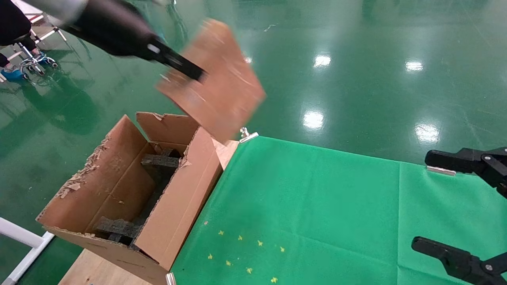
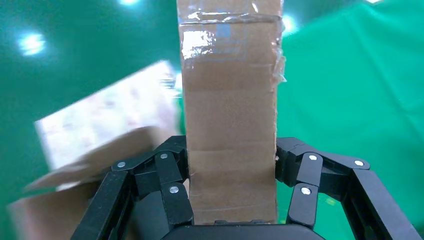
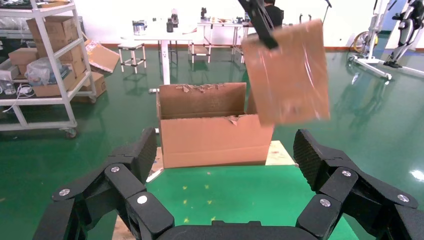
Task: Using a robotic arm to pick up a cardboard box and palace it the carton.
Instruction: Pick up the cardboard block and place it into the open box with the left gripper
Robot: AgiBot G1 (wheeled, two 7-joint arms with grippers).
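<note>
Below the left gripper (image 1: pixel 190 71) and its held box (image 1: pixel 216 81), the carton (image 1: pixel 174 206) mouth gapes between 4 raised flaps, but black foam blocks (image 1: pixel 158 160) crowd its floor, leaving a narrow middle channel.

Glossy green floor (image 1: pixel 356 59), ceiling lights reflected in bright patches. Green cloth (image 1: pixel 317 206) clipped over a wooden tabletop (image 1: pixel 99 269), small yellow stars scattered on it. Right wrist view: white back wall (image 3: pixel 125 10), metal shelving (image 3: pixel 45 65) stacked with boxes, white work tables (image 3: pixel 165 37) farther off.
</note>
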